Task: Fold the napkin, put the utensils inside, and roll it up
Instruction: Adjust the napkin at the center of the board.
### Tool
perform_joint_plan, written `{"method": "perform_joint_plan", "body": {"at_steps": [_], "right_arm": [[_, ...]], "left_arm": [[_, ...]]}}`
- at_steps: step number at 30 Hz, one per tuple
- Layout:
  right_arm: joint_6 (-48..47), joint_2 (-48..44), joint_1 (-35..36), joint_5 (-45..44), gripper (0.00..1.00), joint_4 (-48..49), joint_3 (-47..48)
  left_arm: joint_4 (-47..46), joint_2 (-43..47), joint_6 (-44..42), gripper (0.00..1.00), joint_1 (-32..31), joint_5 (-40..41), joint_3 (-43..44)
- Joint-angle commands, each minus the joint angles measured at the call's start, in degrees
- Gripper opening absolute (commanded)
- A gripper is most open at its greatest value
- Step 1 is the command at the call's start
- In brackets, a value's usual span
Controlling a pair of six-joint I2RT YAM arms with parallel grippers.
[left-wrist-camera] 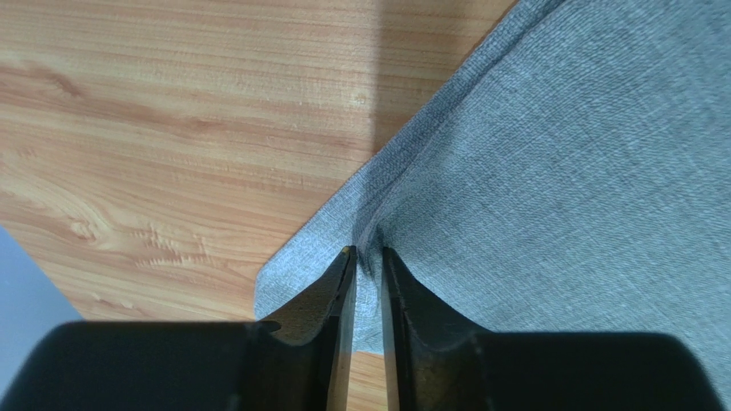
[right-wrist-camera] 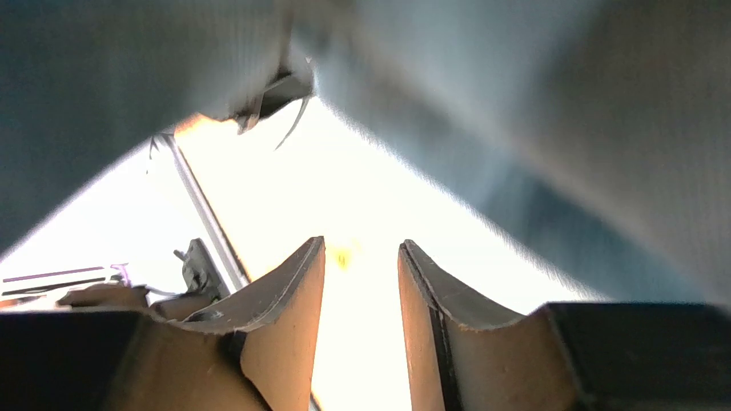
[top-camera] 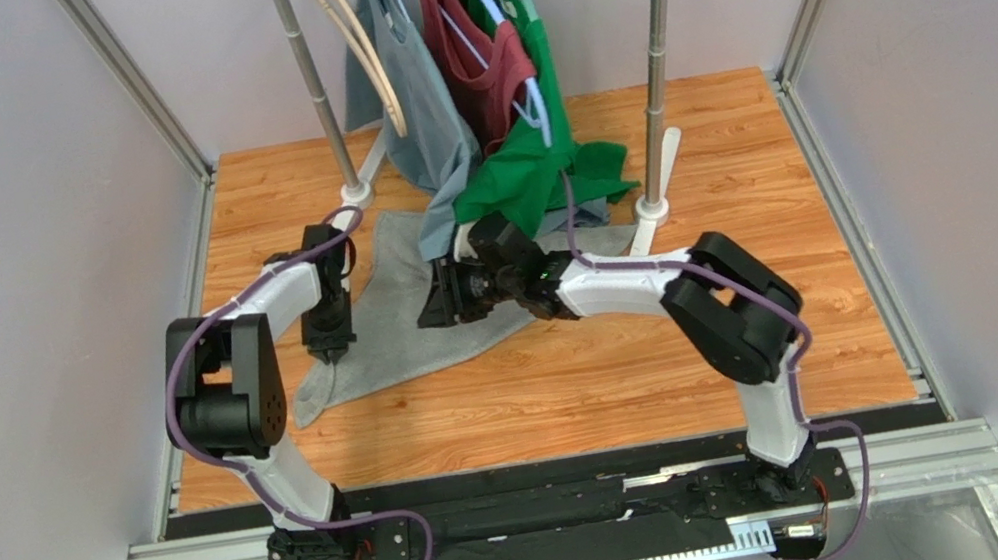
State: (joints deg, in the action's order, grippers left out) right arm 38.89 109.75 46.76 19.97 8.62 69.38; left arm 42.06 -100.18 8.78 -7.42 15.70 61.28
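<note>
No text, label, brand, number or sign can be read in any view. The napkin (left-wrist-camera: 558, 171) shows plain grey weave only. The right wrist view is blurred and washed out by glare, so a small marking there might go unseen.
</note>
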Motion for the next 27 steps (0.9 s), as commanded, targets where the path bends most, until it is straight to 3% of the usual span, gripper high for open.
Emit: {"method": "perform_joint_plan", "body": {"at_steps": [1, 9, 16, 23, 27], "right_arm": [[-1.4, 7.8, 1.4, -0.5, 0.41, 1.5, 6.9], [1.4, 15.5, 1.8, -3.6, 0.4, 0.5, 8.3], [2.8, 15.6, 1.1, -14.2, 0.39, -7.2, 5.8], [5.1, 14.3, -2.9, -17.5, 0.38, -11.1, 4.8], [5.1, 13.6, -6.2, -19.0, 0.38, -13.4, 5.8]], "left_arm": [[-0.8, 3.7, 0.4, 0.3, -0.1, -1.4, 2.2], [0.2, 7.4, 0.7, 0.56, -0.1, -0.5, 2.9], [0.4, 10.4, 0.7, 0.59, -0.1, -1.4, 2.8], [-2.1, 17.6, 1.0, 0.59, -0.3, -5.7, 0.7], [-0.8, 20.2, 3.0, 0.59, -4.8, -3.7, -0.7]]}}
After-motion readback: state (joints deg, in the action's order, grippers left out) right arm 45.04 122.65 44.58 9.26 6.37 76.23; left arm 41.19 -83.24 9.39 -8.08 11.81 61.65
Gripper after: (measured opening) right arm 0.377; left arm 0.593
